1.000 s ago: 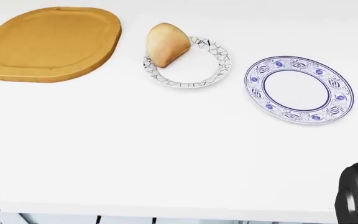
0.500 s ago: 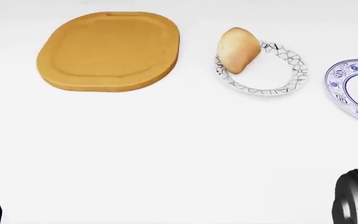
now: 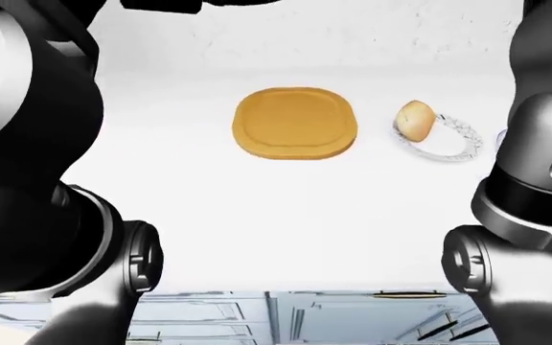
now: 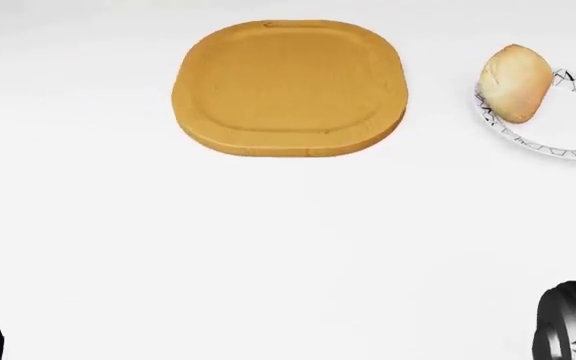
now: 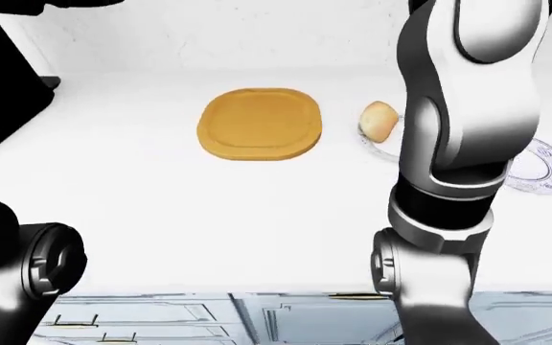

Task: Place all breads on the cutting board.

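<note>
Your bread roll (image 4: 514, 82) sits on the left rim of the crackle-patterned plate (image 4: 568, 146), just right of the bare cutting board (image 4: 288, 86) on the white desk (image 4: 268, 247). You're at the approach step, nothing grasped. Neither hand is in view, so their state can't be told. Next, bring your right hand over the roll.

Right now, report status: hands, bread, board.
Hands out of view, only arms showing. Bread sits on the crackle plate, right of the board. Board bare. Nothing between them.
</note>
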Motion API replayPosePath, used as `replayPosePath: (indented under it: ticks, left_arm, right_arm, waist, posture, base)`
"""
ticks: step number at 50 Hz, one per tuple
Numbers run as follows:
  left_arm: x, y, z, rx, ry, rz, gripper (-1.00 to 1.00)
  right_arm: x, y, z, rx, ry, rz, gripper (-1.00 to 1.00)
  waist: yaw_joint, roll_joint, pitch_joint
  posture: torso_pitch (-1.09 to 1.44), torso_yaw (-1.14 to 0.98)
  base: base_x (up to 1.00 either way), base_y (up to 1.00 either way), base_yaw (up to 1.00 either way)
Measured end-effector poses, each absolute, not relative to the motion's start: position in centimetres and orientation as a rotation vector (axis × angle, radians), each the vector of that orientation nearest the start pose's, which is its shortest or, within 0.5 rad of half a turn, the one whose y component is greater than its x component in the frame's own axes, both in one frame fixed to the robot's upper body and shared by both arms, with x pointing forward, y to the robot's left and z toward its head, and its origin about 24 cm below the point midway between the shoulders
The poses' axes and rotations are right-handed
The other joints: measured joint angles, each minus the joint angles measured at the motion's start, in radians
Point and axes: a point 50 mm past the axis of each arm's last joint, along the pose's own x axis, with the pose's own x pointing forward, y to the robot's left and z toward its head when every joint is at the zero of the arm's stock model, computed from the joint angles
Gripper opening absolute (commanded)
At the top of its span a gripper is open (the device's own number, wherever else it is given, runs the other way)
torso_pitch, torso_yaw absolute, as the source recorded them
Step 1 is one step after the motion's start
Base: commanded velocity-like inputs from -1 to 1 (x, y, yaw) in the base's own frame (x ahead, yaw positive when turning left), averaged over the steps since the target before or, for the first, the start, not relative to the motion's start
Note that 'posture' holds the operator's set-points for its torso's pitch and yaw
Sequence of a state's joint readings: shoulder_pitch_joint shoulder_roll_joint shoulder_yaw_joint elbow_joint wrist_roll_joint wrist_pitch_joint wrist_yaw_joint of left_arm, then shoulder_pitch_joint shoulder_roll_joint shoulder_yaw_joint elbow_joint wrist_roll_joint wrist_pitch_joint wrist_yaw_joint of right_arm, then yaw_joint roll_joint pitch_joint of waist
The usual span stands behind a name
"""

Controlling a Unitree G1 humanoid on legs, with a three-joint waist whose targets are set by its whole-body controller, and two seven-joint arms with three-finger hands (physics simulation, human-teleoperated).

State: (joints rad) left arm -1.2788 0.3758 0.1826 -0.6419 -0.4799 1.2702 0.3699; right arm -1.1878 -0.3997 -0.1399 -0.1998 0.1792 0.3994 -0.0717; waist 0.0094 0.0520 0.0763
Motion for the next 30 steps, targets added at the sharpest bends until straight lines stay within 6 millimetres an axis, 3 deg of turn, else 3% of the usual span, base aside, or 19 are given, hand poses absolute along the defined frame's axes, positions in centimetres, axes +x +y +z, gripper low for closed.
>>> replayPosePath:
  ticks: [1, 7, 15, 20, 23, 30]
  left_arm:
    - [23.0, 13.1, 40.1, 0.07, -0.644, -0.035, 1.0]
    - [22.5, 12.8, 40.5, 0.073, -0.679, -0.054, 1.0]
    - [22.8, 13.0, 40.3, 0.07, -0.658, -0.033, 1.0]
    - [22.7, 12.8, 40.4, 0.074, -0.662, -0.043, 1.0]
    - [22.7, 12.8, 40.5, 0.071, -0.667, -0.043, 1.0]
    - [22.8, 12.3, 40.3, 0.083, -0.658, -0.07, 1.0]
  right_arm:
    - [27.6, -15.2, 41.3, -0.111, -0.996, 0.035, -1.0]
    - [27.0, -15.8, 41.9, -0.097, -1.032, 0.012, -1.0]
    - [26.9, -14.9, 42.0, -0.129, -1.023, 0.037, -1.0]
    - [27.0, -15.1, 42.1, -0.135, -1.019, 0.03, -1.0]
    - [27.1, -15.2, 42.9, -0.148, -1.018, 0.013, -1.0]
    - [28.5, -14.2, 46.0, -0.251, -0.968, -0.001, -1.0]
  waist:
    - [-0.004, -0.004, -0.005]
    - [-0.027, -0.03, 0.024]
    - [-0.02, -0.047, 0.043]
    - [-0.011, -0.062, 0.043]
    - [-0.001, -0.093, 0.033]
    - [-0.013, -0.04, 0.024]
  posture:
    - [0.0, 0.0]
    - [0.0, 0.0]
    - [0.0, 0.0]
    - [0.0, 0.0]
    - [0.0, 0.0]
    - [0.0, 0.0]
  base:
    - [0.0, 0.0, 0.0]
    - [0.0, 0.0, 0.0]
    - [0.0, 0.0, 0.0]
    - [0.0, 0.0, 0.0]
    - [0.0, 0.0, 0.0]
    - [0.0, 0.0, 0.0]
